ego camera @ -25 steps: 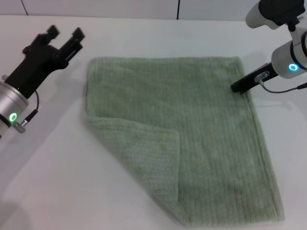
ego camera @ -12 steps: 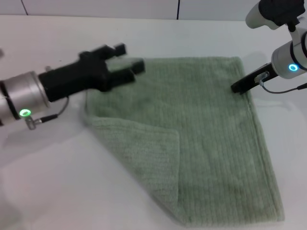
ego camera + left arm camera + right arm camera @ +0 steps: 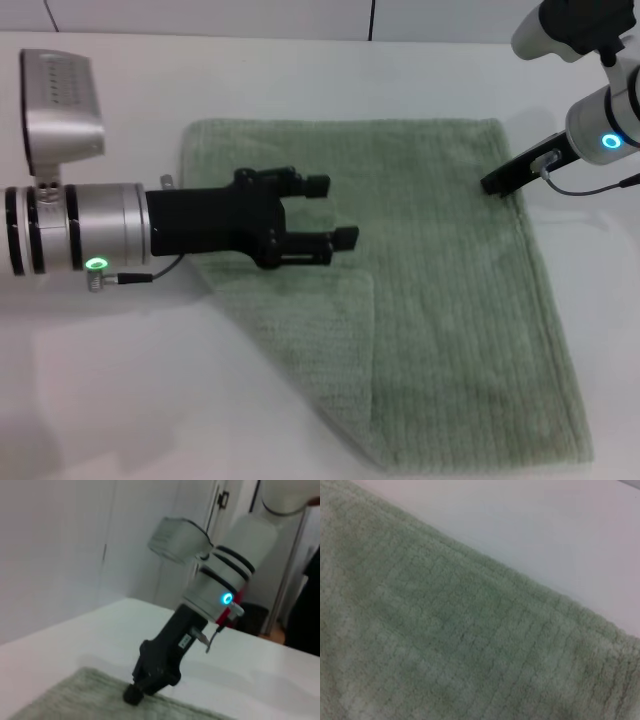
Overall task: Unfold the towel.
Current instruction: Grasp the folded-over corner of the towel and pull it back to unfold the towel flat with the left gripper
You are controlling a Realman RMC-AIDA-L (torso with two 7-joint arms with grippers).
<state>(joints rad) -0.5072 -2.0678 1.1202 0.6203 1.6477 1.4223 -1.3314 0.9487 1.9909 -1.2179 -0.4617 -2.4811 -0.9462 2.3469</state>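
The pale green towel [image 3: 440, 280] lies flat on the white table, with its near left corner folded over as a flap [image 3: 300, 320]. My left gripper [image 3: 332, 212] is open and empty, reaching in from the left over the towel's middle left, just beyond the flap's far edge. My right gripper [image 3: 497, 183] is shut, its tip resting on the towel's far right edge. The left wrist view shows that right gripper [image 3: 132, 695] touching the towel [image 3: 75, 700]. The right wrist view shows only the towel [image 3: 445, 630] and its edge.
The white table [image 3: 100, 380] extends bare to the left and in front of the towel. A pale wall with a dark vertical seam [image 3: 372, 20] runs along the table's back edge.
My left arm has swung from the table's far left in over the towel, and its open gripper now points right. The right arm and the towel have not moved.
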